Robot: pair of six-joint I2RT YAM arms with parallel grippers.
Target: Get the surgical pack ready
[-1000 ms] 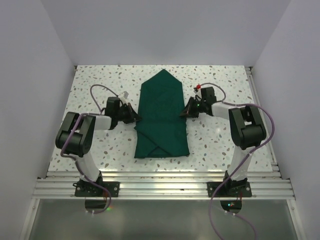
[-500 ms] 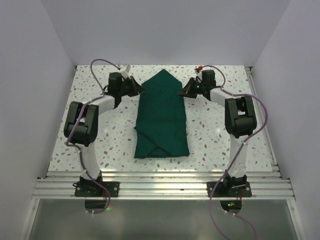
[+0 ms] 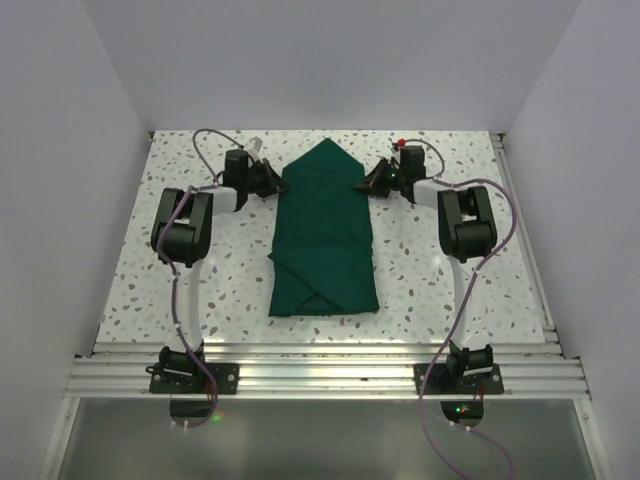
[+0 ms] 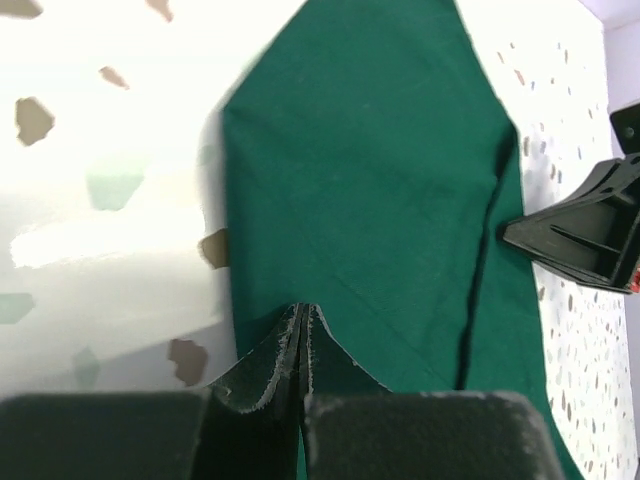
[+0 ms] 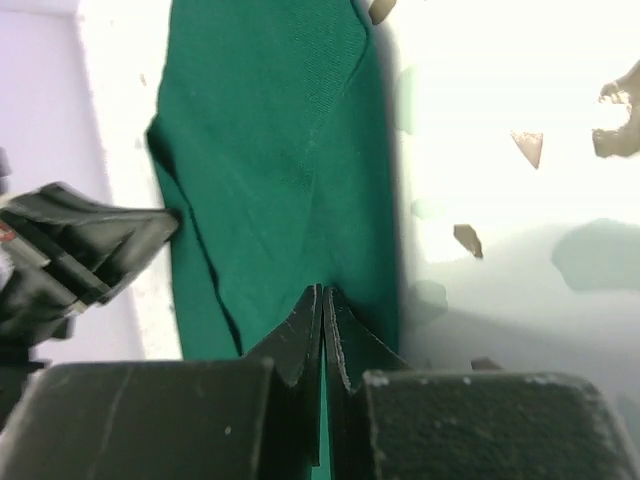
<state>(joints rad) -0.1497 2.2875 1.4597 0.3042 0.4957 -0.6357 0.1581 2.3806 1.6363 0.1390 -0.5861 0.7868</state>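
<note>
Top external view: the speckled surface carries a folded dark green drape bundle lying along its middle, with the pointed end toward the far edge and the blunt end toward the near edge. The left pincer meets the bundle's left side near the far end, and the right pincer meets its right side opposite. Both pincers' jaws are pressed together; whether fabric is caught between them cannot be told.

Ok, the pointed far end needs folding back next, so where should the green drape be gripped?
Probably at the two far shoulders of the green drape, where its slanted edges meet the straight sides. It lies flat, so come in low: left gripper from the left, right gripper from the right.
</note>
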